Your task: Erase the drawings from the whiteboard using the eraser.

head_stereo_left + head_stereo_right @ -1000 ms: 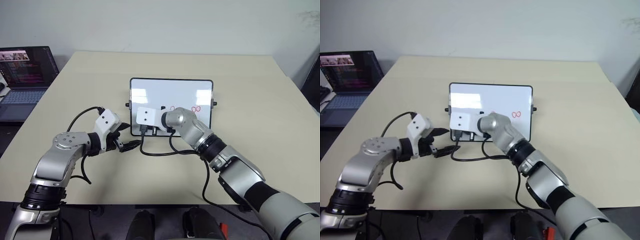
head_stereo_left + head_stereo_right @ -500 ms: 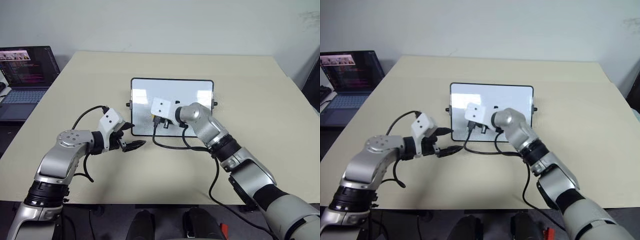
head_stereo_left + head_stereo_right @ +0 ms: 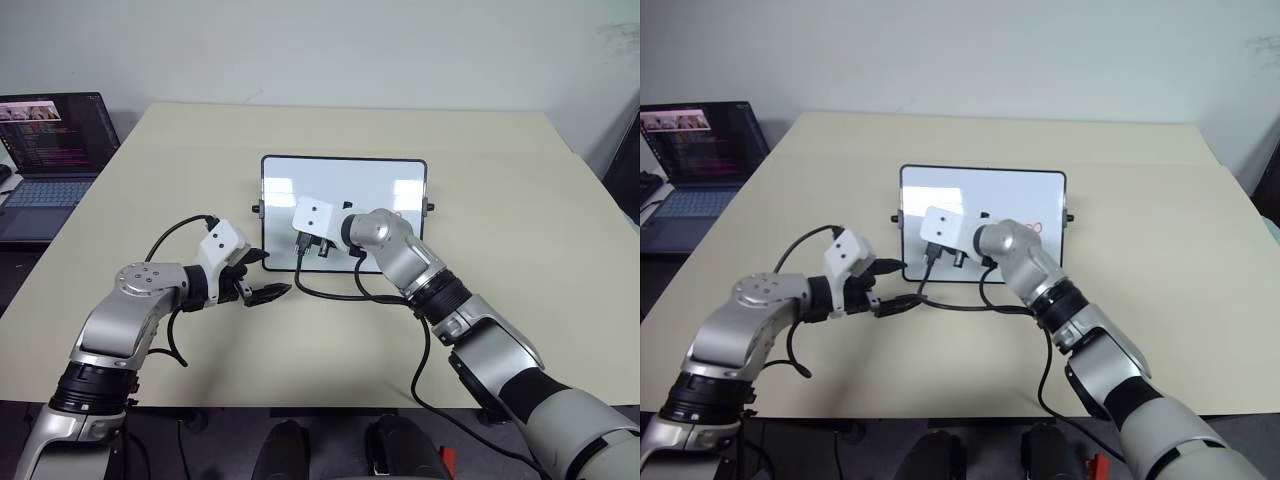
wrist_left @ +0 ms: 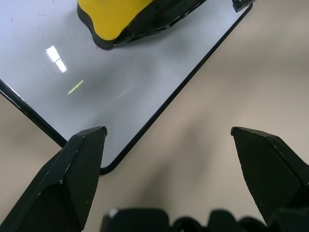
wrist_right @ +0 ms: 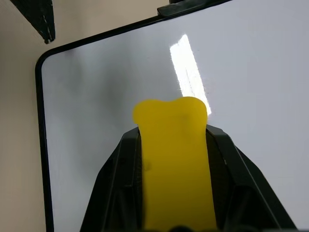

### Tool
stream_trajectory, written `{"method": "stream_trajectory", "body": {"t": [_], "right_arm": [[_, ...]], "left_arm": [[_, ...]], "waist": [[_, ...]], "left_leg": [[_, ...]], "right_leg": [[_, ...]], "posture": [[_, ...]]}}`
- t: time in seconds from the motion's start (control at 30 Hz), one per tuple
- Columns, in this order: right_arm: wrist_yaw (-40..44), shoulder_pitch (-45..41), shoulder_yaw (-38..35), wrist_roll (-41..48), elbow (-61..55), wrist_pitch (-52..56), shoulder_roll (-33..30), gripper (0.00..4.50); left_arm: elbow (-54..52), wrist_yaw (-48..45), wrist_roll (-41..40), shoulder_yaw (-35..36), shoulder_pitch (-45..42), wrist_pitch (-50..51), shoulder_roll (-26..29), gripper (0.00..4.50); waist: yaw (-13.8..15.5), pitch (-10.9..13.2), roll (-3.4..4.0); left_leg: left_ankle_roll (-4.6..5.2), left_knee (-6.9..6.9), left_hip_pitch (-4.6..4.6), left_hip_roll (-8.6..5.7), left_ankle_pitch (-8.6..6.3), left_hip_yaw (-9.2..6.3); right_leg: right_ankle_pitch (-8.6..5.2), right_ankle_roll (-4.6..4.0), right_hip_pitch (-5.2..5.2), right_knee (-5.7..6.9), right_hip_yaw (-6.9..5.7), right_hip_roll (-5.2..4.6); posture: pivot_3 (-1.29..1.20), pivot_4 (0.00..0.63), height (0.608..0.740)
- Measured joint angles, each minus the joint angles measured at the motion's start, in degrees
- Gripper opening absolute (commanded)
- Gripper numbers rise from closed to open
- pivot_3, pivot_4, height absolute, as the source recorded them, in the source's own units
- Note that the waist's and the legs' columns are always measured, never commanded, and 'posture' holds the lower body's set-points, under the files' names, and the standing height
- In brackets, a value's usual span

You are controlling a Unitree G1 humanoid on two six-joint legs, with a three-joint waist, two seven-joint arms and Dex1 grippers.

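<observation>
The whiteboard (image 3: 345, 190) stands propped up near the middle of the beige table (image 3: 500, 200), its long sides running across the robot's front and a small black knob sticking out at each short side. The right gripper (image 5: 174, 140) is clamped tight on the yellow eraser (image 5: 171, 159), one black finger on either flank of the block, and it holds the eraser over the lower part of the board, toward its left half. From the left wrist view the eraser's dark underside looks to sit right at the glossy surface, though I cannot tell whether it presses down. A bit of red drawing (image 3: 1034, 227) peeks out just past the right wrist, near the board's right end; the rest of that patch is covered by the arm. The left gripper (image 3: 262, 275) has its fingers spread wide and holds nothing; it hangs just off the board's lower left corner, whose rounded black frame lies close to one fingertip (image 4: 79, 164) without touching. The upper strip of the board is bare white, and the table around it is open on the far side and to the right. The near edge is more crowded, with black cables (image 3: 335, 292) trailing across the tabletop between the two arms. A laptop (image 3: 45, 150) sits well off to the left, beyond the table's edge.
</observation>
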Motion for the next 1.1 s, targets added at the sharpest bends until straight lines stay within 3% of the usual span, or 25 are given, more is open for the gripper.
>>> {"method": "stream_trajectory", "body": {"t": [0.3, 0.63, 1.1], "right_arm": [[6.78, 2.98, 2.85, -0.16, -3.51, 1.33, -1.51, 1.35], [-1.88, -1.02, -1.05, 0.1, 1.61, -1.22, 0.1, 1.35], [4.87, 1.54, 2.65, -0.03, -0.21, -1.0, 0.16, 1.35]], "left_arm": [[-0.01, 0.14, -0.04, 0.05, 0.48, 0.02, 0.0, 4.5], [-0.02, 0.2, -0.04, 0.12, 1.22, 0.12, 0.08, 4.5], [-0.08, 0.96, -0.08, 0.12, 1.6, 0.18, 0.1, 4.5]], "waist": [[-0.02, 0.0, 0.0], [0.07, 0.02, 0.01], [-0.04, 0.02, 0.01]], "left_leg": [[0.0, -0.01, 0.04, 0.01, 0.0, -0.01], [0.03, 0.0, 0.0, 0.0, 0.03, -0.02], [0.04, -0.06, 0.02, 0.01, 0.02, -0.03]], "right_leg": [[0.0, 0.0, 0.01, 0.02, -0.01, 0.01], [0.0, -0.01, 0.0, -0.01, -0.01, 0.01], [0.0, 0.0, -0.02, 0.0, -0.03, 0.01]], "posture": [[0.0, 0.15, 0.74], [0.0, 0.15, 0.74], [0.0, 0.15, 0.74]]}}
